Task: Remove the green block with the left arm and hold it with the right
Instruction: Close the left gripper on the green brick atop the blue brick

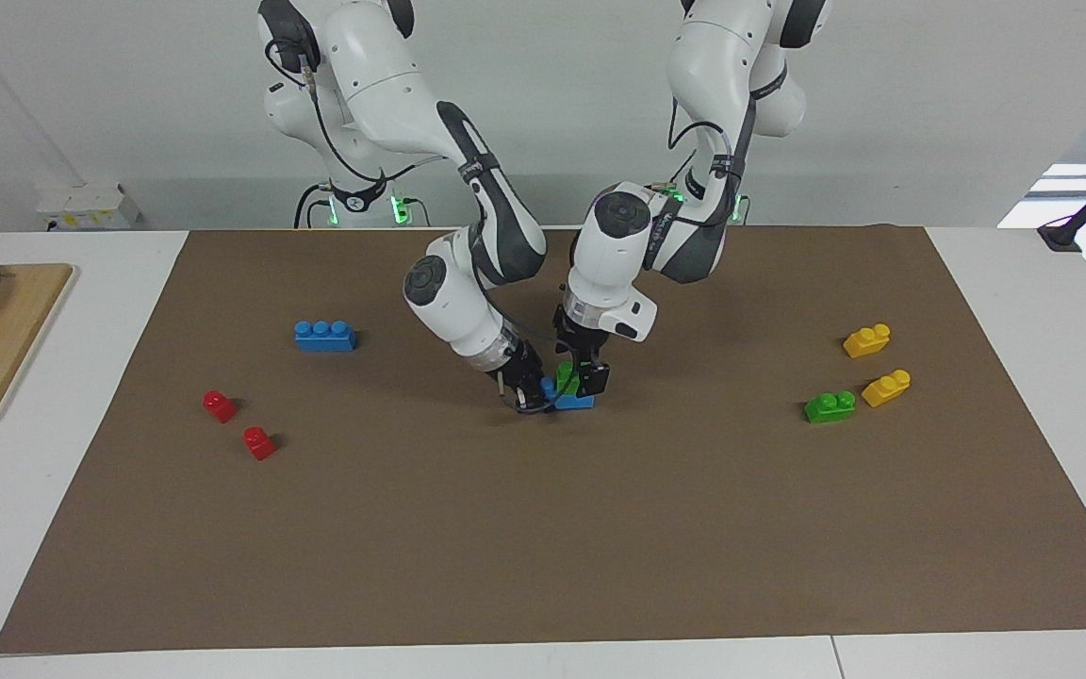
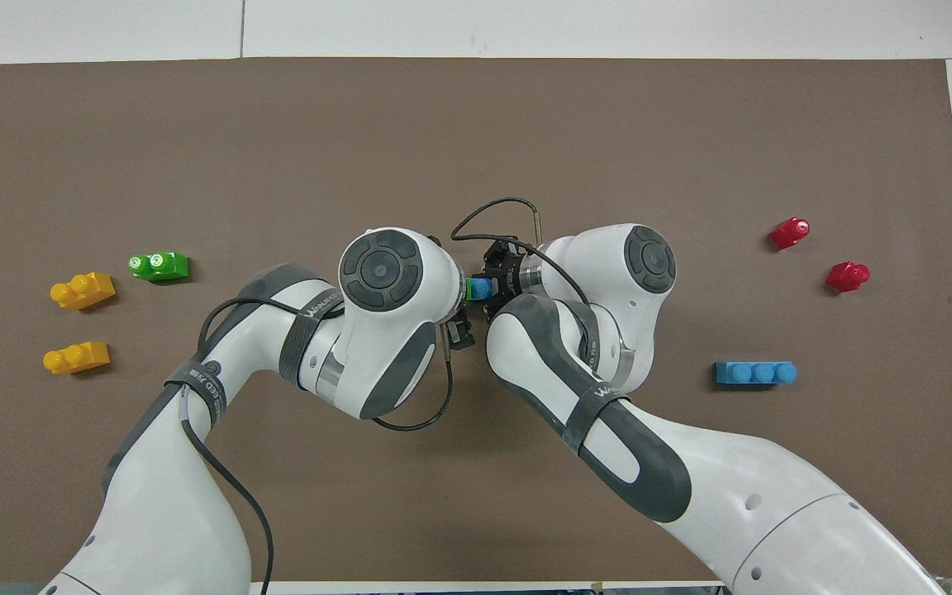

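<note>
Green plastic, the green block (image 1: 566,379), is seen stacked on a blue brick (image 1: 575,400) at the middle of the brown mat (image 1: 543,528). The left gripper (image 1: 584,377) is set down around the block; whether its fingers have closed on it cannot be told. The right gripper (image 1: 530,392) is clamped on the blue brick's end. "WANJEED" is partly read on a strap (image 2: 312,307) in the overhead view only, where the left arm (image 2: 385,314) hides most of the block; the stack is shown only by the facing view.
</note>
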Controlling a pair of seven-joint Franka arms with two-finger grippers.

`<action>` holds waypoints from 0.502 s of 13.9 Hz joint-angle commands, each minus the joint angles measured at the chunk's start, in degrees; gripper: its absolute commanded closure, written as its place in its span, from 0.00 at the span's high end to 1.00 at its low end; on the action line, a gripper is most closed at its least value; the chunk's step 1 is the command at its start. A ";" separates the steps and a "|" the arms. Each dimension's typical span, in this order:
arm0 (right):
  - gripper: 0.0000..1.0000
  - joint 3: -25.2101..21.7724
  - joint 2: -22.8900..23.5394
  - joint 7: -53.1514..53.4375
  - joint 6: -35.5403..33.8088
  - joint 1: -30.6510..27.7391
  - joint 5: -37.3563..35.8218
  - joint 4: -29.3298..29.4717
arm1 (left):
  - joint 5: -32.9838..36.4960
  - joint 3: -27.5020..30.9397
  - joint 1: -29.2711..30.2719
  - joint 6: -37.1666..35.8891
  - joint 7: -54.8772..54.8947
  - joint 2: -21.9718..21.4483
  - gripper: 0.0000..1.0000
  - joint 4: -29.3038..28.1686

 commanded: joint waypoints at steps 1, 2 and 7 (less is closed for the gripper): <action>0.00 0.18 0.60 -1.59 3.19 -0.12 1.32 -1.17 | 1.46 0.86 -1.35 2.00 -1.67 -0.25 0.81 -1.48; 0.00 0.18 0.60 -1.68 3.19 -0.12 1.32 -1.17 | 1.46 0.86 -1.26 2.09 -1.67 -0.25 0.66 -1.48; 0.00 0.18 0.60 -1.76 3.18 -0.12 1.32 -1.26 | 1.72 0.95 -1.35 0.86 -1.32 -0.34 0.00 -0.52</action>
